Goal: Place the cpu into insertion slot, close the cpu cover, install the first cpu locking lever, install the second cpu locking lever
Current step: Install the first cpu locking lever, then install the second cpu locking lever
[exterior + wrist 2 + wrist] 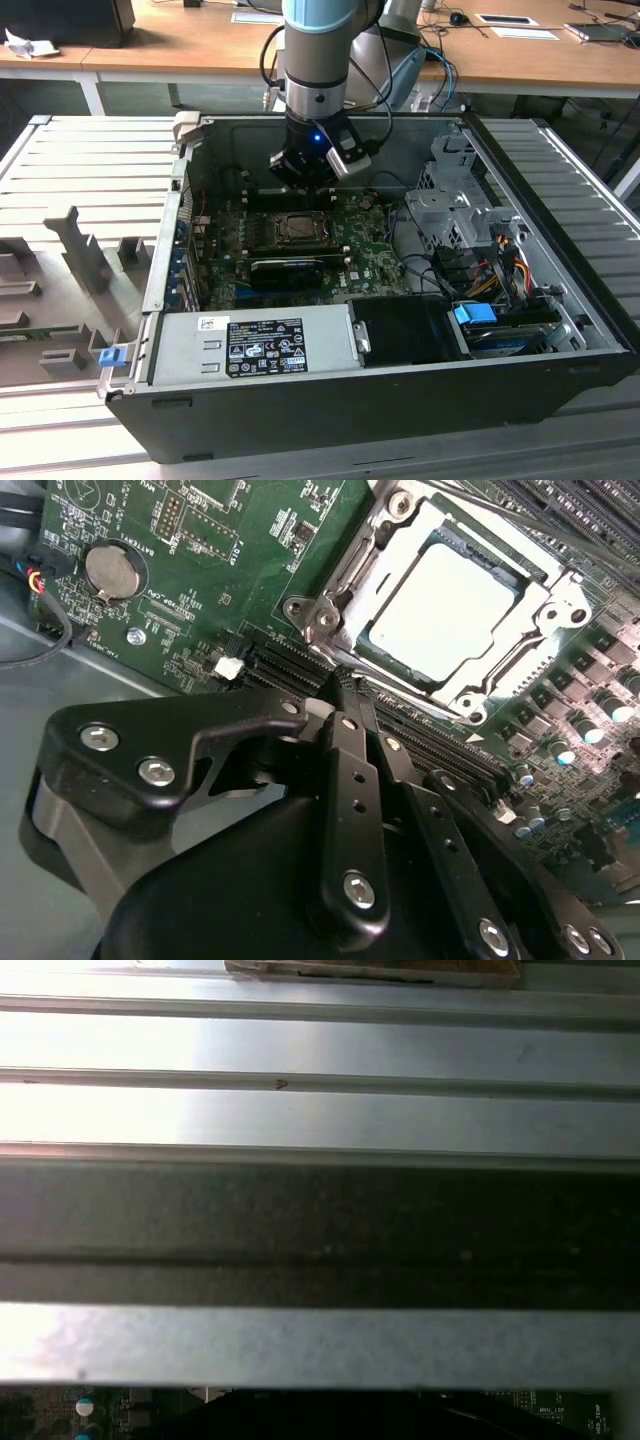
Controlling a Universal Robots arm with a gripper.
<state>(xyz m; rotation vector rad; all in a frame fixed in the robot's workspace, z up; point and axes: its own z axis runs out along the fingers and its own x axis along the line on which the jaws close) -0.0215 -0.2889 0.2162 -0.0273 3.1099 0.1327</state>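
**Gripper shut and empty above the seated cpu**

Exterior view: gripper (308, 178) hanging inside the open case (560, 290), just above the far edge of the slot (297, 229). Nothing held, as far as can be told from here. Green board (370, 250) all around the slot; a long black card (287, 268) just in front of it. Case walls close on the far side, a drive cage (455, 205) and cables (490, 262) toward the exterior view's right, a power supply (250, 343) along the near wall. Free room mostly straight up.

Second wrist view: fingers (352, 725) pressed together, tips meeting, nothing between them. Tips near the slot's (330, 610) metal rim, contact not certain. Cpu (450, 610) lying flat in the slot, pale face exposed. Cover (545, 595) framing the cpu at its edges; fully down or not, cannot tell. A round coin cell (113, 568) well apart on the board (200, 590).

First wrist view: ribbed grey metal panel (320, 1110) across the frame, a strip of board (90, 1410) at one edge.
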